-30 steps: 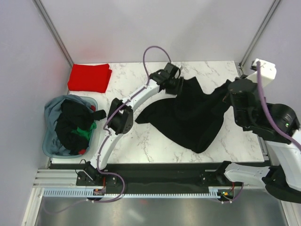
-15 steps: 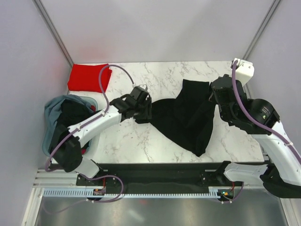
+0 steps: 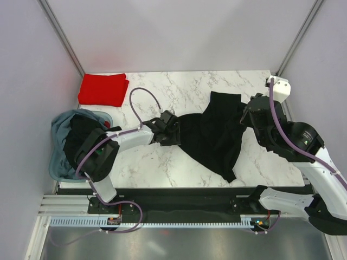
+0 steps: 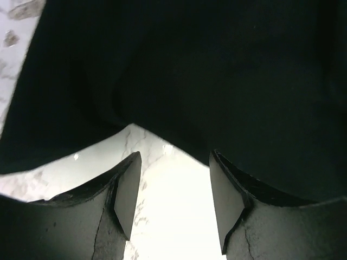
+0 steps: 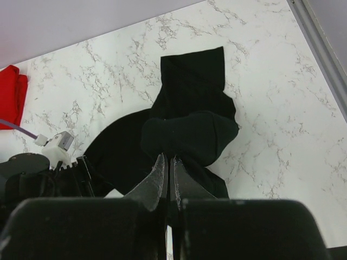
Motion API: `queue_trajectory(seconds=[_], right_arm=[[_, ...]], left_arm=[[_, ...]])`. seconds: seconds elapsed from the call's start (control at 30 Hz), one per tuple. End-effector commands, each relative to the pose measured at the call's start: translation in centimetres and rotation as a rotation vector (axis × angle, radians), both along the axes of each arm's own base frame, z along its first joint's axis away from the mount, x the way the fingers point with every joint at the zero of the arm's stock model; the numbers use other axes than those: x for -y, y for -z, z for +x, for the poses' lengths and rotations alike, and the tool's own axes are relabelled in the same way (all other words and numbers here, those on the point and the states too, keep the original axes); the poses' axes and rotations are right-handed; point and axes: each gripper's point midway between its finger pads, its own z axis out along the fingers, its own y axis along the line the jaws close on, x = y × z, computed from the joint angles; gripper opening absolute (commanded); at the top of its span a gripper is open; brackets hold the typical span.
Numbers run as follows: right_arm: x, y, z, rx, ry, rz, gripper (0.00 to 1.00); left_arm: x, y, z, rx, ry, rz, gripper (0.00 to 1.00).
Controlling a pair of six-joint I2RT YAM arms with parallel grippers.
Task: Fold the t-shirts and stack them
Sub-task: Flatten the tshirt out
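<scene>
**Top view.** Large black soft-cloth t-shirt lies rumpled on the white marble-pattern table, centre-right. It is not flat: one narrow tail points to the near edge and one strip runs toward the far side. Left gripper sits low at the shirt's L edge. Right gripper is at the R edge, and the cloth rises to it. Folded bright-red t-shirt is in the far-left corner, well apart. Grey-blue fabric tub is at the left edge w/ black and green shirts inside.

**Left wrist.** Left gripper: jaws stand apart w/ only bare marble btwn them. The black hem lies just beyond the tips.
- Close here and you prob. pinch air, or catch one ply only. The pull would then skew the shirt.
- Drive fwd this low and the tips may push the hem ahead into a roll instead of sliding under it.

**Right wrist.** Right gripper: fingers pressed together, tips on a hump of black cloth. It looks like a small pinch of fabric is held, but it's dark on dark, so treat that as likely, not certain.
- A thin pinch can slip out once there is tension.
- Pull R while L has no hold and the whole shirt prob. slides toward the R edge rather than spreading.
- The hump means several layers are bunched. Fold over it and you lock in a wrinkle, giving a lumpy stack.
</scene>
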Motion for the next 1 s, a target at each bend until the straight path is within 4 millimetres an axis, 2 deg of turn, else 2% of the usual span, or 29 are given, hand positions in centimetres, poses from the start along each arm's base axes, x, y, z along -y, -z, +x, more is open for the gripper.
queue_trajectory(seconds=[0.0,0.03,0.07,0.17,0.2,0.27,0.3,0.37,0.47,0.5,0.53,0.6,0.63,0.67,0.7,0.73,0.77,0.8,0.83,0.87,0.9,0.93,0.97], right_arm=[[-0.4,-0.5,0.0,0.027,-0.016,0.042,0.0],[-0.3,-0.3,0.0,0.024,-0.015,0.041,0.0],[-0.4,-0.1,0.0,0.02,-0.018,0.039,0.0],[-0.4,0.3,-0.1,0.012,-0.021,0.033,0.0],[-0.5,0.3,0.0,0.013,-0.022,0.034,0.0],[-0.5,0.5,-0.1,0.01,-0.023,0.034,0.0],[-0.5,0.6,0.0,0.008,-0.024,0.033,0.0],[-0.6,0.4,-0.1,0.009,-0.031,0.038,0.0],[-0.7,-0.4,-0.4,0.021,-0.046,0.063,0.0],[-0.8,-0.7,-0.4,0.026,-0.052,0.074,0.0],[-1.0,-1.3,-0.7,0.035,-0.066,0.1,0.0],[-1.3,-2.0,-0.9,0.044,-0.082,0.136,0.0],[-1.4,-3.1,-1.1,0.063,-0.092,0.163,0.0],[-1.7,-3.5,-1.3,0.064,-0.115,0.185,0.0],[-1.9,-4.1,-1.4,0.071,-0.124,0.203,0.0],[-1.7,-5.3,-1.8,0.09,-0.131,0.233,0.0],[-1.6,-5.8,-2.0,0.096,-0.134,0.245,0.0],[-1.1,-6.9,-2.4,0.119,-0.127,0.262,0.0],[-0.5,-6.7,-2.7,0.103,-0.107,0.256,0.0],[0.0,-6.9,-2.9,0.105,-0.09,0.252,0.0],[0.9,-7.5,-3.0,0.12,-0.058,0.247,0.0],[1.7,-7.0,-3.4,0.104,-0.039,0.225,0.0],[2.0,-6.8,-3.5,0.101,-0.024,0.218,0.0]], left_arm=[[2.9,-0.6,1.9,0.036,-0.026,-0.115,0.61],[3.3,-0.7,2.2,0.043,-0.027,-0.13,0.61],[3.4,0.2,2.2,0.024,-0.034,-0.122,0.61],[3.7,1.1,2.7,0.006,-0.049,-0.115,0.59],[3.8,1.8,2.7,-0.007,-0.052,-0.108,0.52],[4.5,1.6,3.2,-0.016,-0.04,-0.128,0.38],[4.6,1.5,3.5,-0.014,-0.038,-0.129,0.15],[4.5,0.3,4.1,0.007,-0.046,-0.125,0.02],[3.4,-4.2,5.2,0.106,-0.053,-0.121,0.02],[2.1,-5.4,5.2,0.121,-0.066,-0.092,0.02],[1.0,-9.8,6.3,0.229,-0.081,-0.096,0.02],[-1.7,-13.8,7.2,0.293,-0.111,-0.059,0.02],[-2.6,-19.3,8.4,0.407,-0.114,-0.076,0.02],[-4.1,-21.8,9.4,0.452,-0.139,-0.071,0.02],[-4.9,-24.2,9.9,0.501,-0.136,-0.075,0.02],[-5.3,-28.5,10.5,0.593,-0.105,-0.087,0.02],[-6.0,-30.3,11.2,0.635,-0.105,-0.086,0.02],[-5.9,-31.8,11.6,0.671,-0.083,-0.089,0.03],[-5.2,-34.9,11.8,0.74,-0.023,-0.106,0.03],[-3.9,-33.7,13.0,0.709,0.023,-0.098,0.04],[-2.9,-33.8,13.4,0.701,0.063,-0.115,0.04],[-1.0,-35.3,13.6,0.711,0.13,-0.176,0.05],[0.8,-31.1,14.7,0.595,0.17,-0.152,0.06]])
